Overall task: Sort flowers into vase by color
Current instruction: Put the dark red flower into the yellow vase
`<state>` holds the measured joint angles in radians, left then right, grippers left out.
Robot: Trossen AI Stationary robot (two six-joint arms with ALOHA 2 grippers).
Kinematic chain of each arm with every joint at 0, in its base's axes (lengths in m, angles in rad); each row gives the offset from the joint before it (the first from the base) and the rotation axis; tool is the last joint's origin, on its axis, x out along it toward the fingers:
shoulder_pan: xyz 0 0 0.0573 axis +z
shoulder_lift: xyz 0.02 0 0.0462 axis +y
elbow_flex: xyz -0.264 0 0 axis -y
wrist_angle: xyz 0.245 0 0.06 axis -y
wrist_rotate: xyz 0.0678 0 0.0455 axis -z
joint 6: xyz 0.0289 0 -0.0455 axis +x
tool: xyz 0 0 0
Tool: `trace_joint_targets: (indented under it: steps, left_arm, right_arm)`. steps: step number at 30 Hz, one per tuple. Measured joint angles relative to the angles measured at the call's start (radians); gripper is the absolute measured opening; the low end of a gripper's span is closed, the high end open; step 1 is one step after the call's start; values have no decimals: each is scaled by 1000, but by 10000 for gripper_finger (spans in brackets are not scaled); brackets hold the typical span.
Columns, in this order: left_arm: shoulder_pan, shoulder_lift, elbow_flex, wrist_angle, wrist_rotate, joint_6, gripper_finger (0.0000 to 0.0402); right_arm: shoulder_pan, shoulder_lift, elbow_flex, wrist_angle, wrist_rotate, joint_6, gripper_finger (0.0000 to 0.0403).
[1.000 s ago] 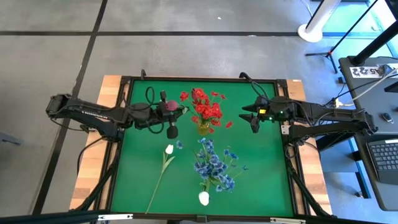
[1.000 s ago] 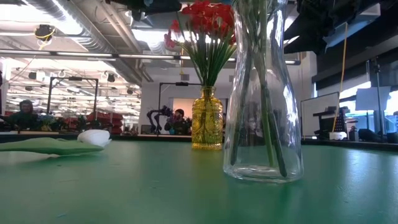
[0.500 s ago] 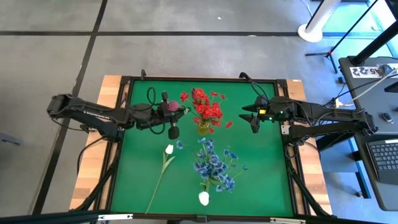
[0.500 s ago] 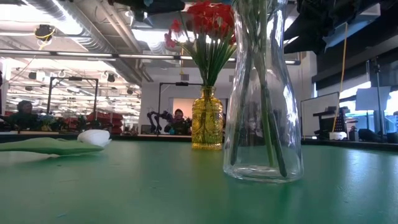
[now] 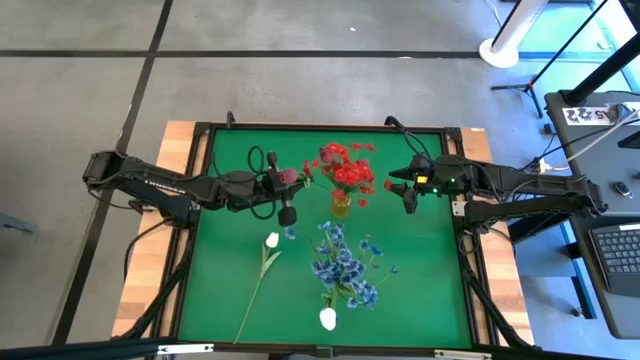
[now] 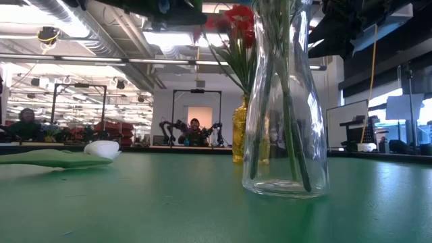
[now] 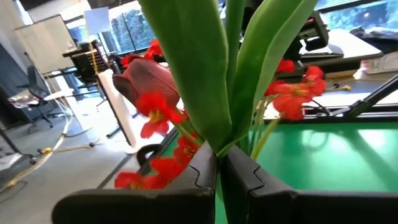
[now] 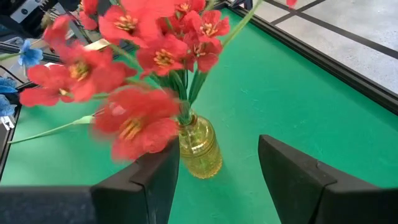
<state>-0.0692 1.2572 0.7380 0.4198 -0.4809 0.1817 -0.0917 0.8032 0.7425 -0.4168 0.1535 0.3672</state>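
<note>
Since a second ago, the yellow vase [image 5: 341,205] with the red flowers [image 5: 351,172] has slid to the right on the green desk [image 5: 225,270], and the left claw [image 5: 283,187] has moved right with it. That claw is shut tight on the green stem of one dark pink bud [image 5: 289,176], which sits up in the air just left of the red bunch. In the left wrist view another dark pink bud [image 7: 148,79] shows right beside the red flowers [image 7: 292,96].

The right claw [image 5: 401,186] waits near the right side of the desk, part open, holding nothing. It looks at the yellow vase [image 8: 198,148].

There are two vases. The other is a clear glass vase [image 6: 286,101] full of blue flowers [image 5: 345,262].

One white tulip lies flat on the desk, left of the blue bunch; another stands in the clear vase.
</note>
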Motion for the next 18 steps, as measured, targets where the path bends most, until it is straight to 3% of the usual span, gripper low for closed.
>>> trace_joint_targets:
  steps: [18]
  left_arm:
    - [-2, -8, 0, 1, -35, 70, 0]
  right_arm:
    - [0, 1, 0, 0, -31, 36, 218]
